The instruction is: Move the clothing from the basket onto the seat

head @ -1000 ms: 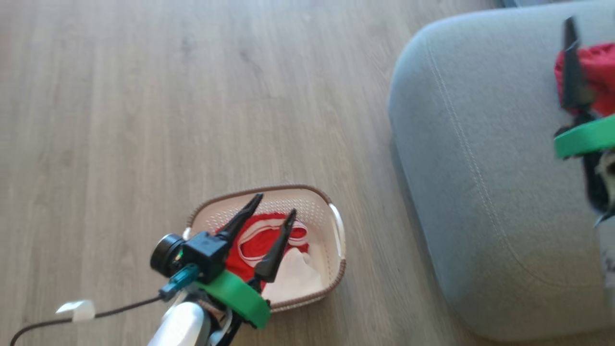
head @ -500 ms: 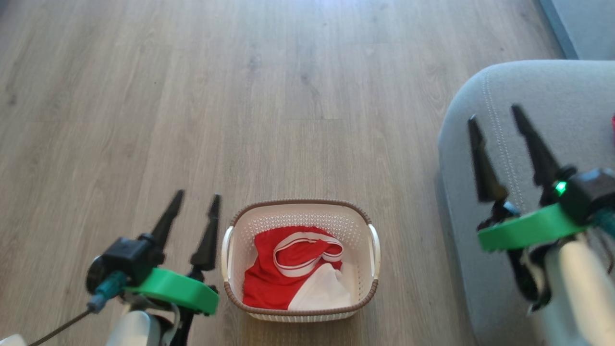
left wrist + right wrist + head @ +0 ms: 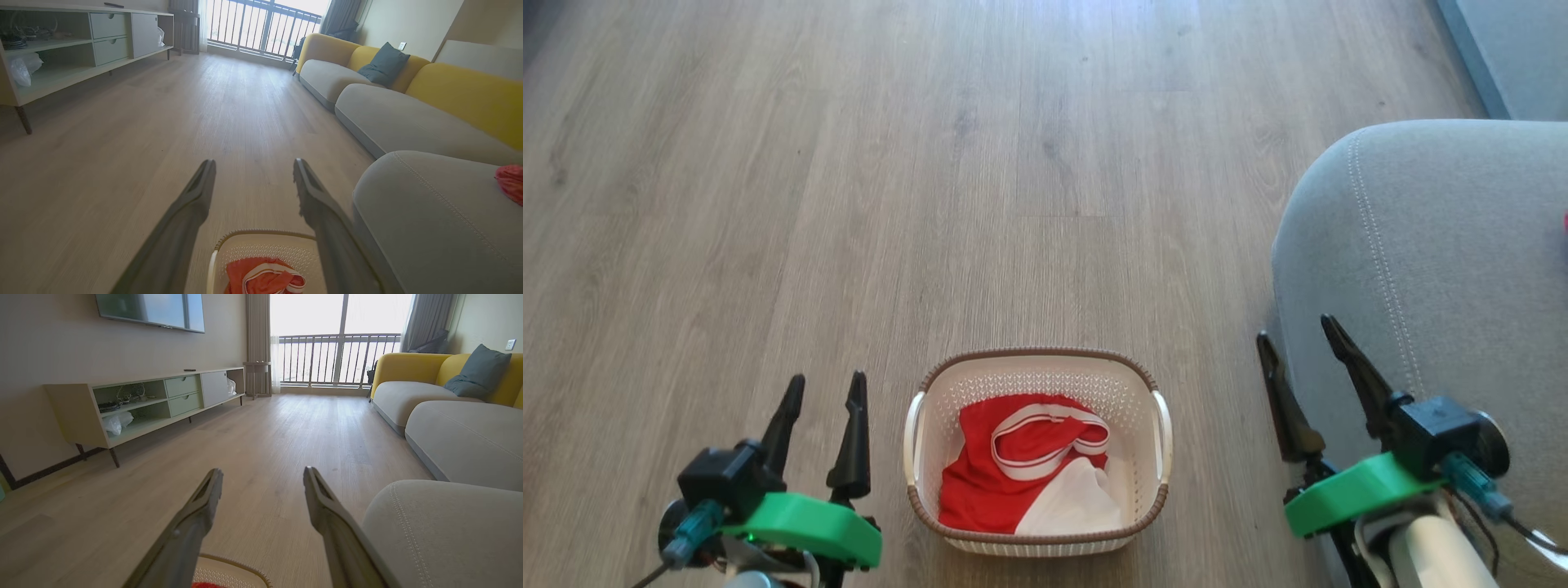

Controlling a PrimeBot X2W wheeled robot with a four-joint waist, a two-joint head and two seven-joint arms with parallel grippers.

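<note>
Both grippers empty and parked either side of the basket.

The left gripper (image 3: 826, 377) had its fingers spread with nothing between them, low beside the left handle of the basket (image 3: 1037, 354); a second earlier it had hung over the basket. The right gripper (image 3: 1294, 327), also spread and empty, had come off the seat (image 3: 1462, 245), where it had stood at a red garment (image 3: 510, 183), and pointed forward just off the cushion's edge (the head camera had swung too, so part of that shift was the view's). Both arms sat low, fingers aimed along the wooden floor (image 3: 931, 163). The striped-trim garment (image 3: 980, 482) still lay in the basket, and the red garment lay on the seat. By my judgement one piece was delivered and at least one remained.
</note>
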